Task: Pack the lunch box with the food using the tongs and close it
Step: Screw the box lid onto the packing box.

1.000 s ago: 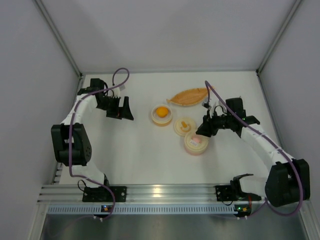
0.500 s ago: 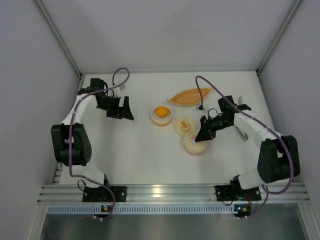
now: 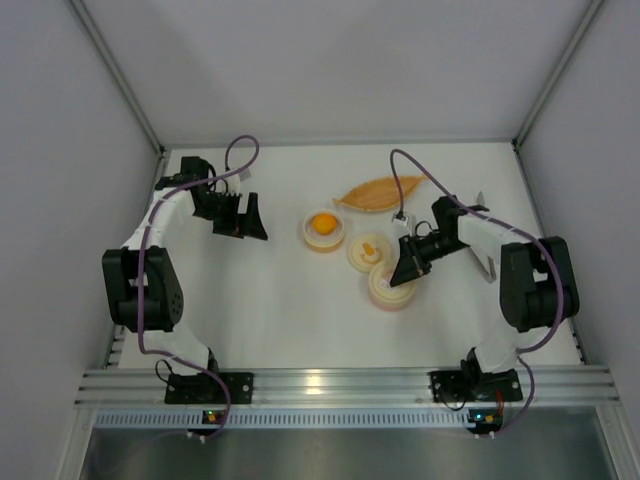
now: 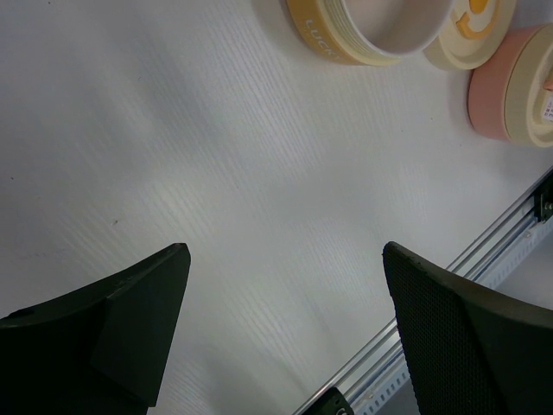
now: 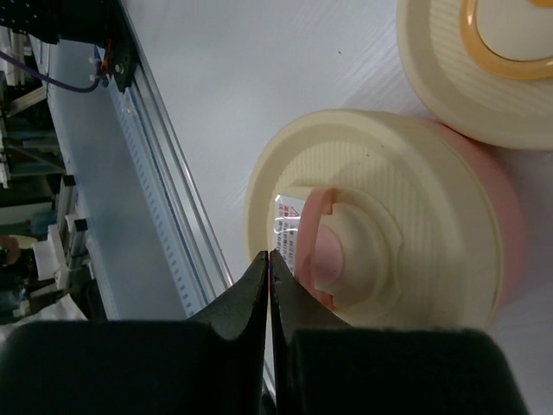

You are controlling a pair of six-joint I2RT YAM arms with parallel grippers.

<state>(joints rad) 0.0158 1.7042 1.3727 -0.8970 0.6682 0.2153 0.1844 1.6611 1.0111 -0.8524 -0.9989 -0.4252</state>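
Observation:
The lunch box shows as separate round parts. A pink tier with a cream lid (image 3: pixel 390 290) (image 5: pixel 415 216) stands at mid-table, and my right gripper (image 3: pixel 405 272) (image 5: pixel 269 256) hovers over the lid's middle beside its pink handle, shut with nothing between the fingers. A yellow bowl (image 3: pixel 324 240) (image 4: pixel 346 39) holds the food, a round yellow-orange lump (image 3: pixel 323 223). Between them lies a cream lid with an orange ring (image 3: pixel 367 251) (image 5: pixel 484 78). The slim silver tongs (image 3: pixel 489 266) lie at the right, partly under my right forearm. My left gripper (image 3: pixel 245 220) (image 4: pixel 285 251) hangs open over bare table at the left.
A long orange leaf-shaped dish (image 3: pixel 375 192) lies behind the bowls. An aluminium rail (image 3: pixel 320 385) (image 4: pixel 484 251) runs along the near edge. White walls close in the table on the left, right and back.
My right gripper has gone from partly open to shut above the pink tier's lid. The right arm's elbow has swung in toward the table. The left arm has not moved.

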